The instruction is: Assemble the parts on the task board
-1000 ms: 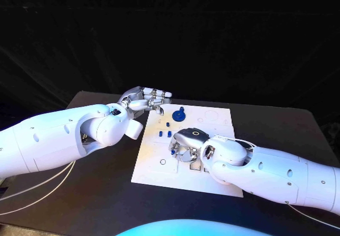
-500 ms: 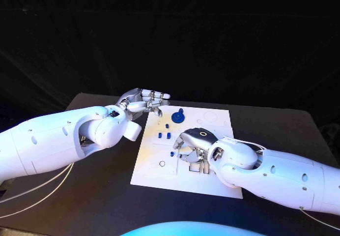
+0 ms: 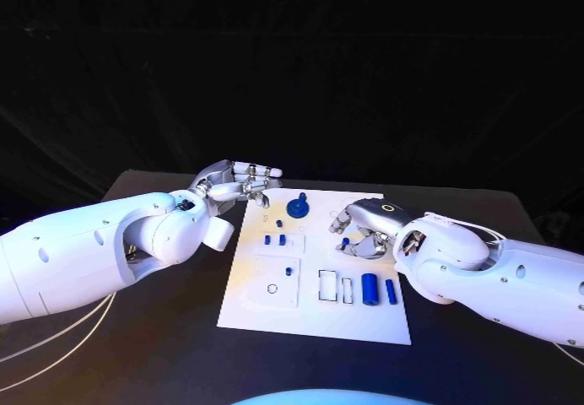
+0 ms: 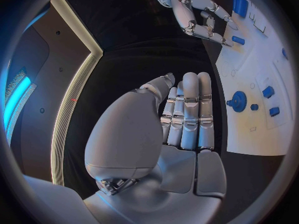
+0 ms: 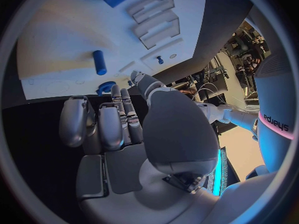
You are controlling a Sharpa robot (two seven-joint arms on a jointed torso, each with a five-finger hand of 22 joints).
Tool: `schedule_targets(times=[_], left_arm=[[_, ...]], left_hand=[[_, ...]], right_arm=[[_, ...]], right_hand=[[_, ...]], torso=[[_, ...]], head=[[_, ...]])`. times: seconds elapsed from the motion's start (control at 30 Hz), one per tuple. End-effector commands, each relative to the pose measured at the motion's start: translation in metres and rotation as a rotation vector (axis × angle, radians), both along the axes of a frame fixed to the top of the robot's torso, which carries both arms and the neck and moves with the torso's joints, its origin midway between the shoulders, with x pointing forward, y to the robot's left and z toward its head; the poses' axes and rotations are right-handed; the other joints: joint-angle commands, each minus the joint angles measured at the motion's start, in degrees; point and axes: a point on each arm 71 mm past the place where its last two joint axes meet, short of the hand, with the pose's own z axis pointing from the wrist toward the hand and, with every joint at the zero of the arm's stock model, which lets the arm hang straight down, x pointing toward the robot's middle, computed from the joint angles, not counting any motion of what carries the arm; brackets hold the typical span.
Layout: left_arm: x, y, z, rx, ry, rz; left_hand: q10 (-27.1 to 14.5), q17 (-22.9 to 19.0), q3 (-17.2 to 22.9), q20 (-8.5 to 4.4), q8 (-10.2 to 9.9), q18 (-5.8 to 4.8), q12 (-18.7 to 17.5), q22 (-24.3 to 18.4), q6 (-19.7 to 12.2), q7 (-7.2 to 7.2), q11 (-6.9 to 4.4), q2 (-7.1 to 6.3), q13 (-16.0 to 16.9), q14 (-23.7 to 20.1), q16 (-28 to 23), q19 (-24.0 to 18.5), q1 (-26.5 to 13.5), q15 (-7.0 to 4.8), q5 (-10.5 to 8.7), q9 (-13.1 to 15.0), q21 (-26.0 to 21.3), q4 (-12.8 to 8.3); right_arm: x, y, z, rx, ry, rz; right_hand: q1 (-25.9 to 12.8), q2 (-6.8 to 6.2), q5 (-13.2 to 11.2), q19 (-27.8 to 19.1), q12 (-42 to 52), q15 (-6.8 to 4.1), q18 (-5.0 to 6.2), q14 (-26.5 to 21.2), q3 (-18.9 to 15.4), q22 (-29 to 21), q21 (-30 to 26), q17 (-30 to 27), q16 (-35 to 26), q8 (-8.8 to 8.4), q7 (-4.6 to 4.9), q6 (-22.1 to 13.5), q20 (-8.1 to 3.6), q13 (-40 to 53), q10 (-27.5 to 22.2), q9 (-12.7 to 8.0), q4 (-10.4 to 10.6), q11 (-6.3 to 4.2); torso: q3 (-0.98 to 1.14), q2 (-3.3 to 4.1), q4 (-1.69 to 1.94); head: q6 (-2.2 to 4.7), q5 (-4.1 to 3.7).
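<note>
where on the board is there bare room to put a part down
On the task board, the near strip below the two blue cylinders is bare, as is the near-left area around the small ring. The far end is crowded: the round blue part, the left hand and the right hand.

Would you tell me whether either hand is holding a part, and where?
Neither: the left hand is open beside the task board; the right hand hovers over it, holding nothing.

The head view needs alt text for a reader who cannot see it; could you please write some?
A white task board lies on a black table, carrying small blue parts and a round blue part near its far edge. The right hand hovers over the board's right side, while the left hand is at its far left corner.
</note>
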Motion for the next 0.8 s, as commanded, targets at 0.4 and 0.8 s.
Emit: schedule_targets(times=[0.4, 0.8], left_arm=[[0.000, -0.002, 0.001, -0.012, -0.001, -0.015], [0.000, -0.002, 0.001, -0.012, -0.001, -0.017]], left_hand=[[-0.4, -0.1, -0.3, 0.29, 0.2, 0.78, 0.3, -0.1, -0.1, -0.07, 0.07, 0.35, 0.1, -0.4, -0.4, 0.0, -0.4, 0.17, -0.07, 0.0, -0.3, -0.1], [-0.4, -0.1, -0.4, 0.29, 0.2, 0.79, 0.4, -0.1, -0.1, -0.08, 0.07, 0.37, 0.1, -0.4, -0.4, 0.0, -0.3, 0.17, -0.07, 0.0, -0.3, -0.1]], right_arm=[[0.011, -0.015, -0.010, -0.133, 0.039, -0.024], [0.015, -0.010, -0.017, -0.150, 0.057, -0.018]], right_hand=[[1.2, 0.82, 0.2, -0.7, 2.0, 0.21, 1.25, 0.6, -4.8, 4.7, -1.5, -1.5, -0.7, 0.33, -1.31, -0.4, 0.25, 0.0, -2.3, -0.2, 0.6, 0.27], [3.1, 3.67, -1.1, 2.0, 5.4, -1.12, 0.32, 1.6, -3.1, 7.0, 3.0, 0.6, 1.3, 1.02, -0.27, 3.1, -0.75, 0.4, 2.8, 0.1, 0.9, -1.33]], torso=[[0.02, 0.11, 0.08], [-0.03, 0.10, 0.10]], head=[[0.18, -0.61], [0.06, -0.61]])
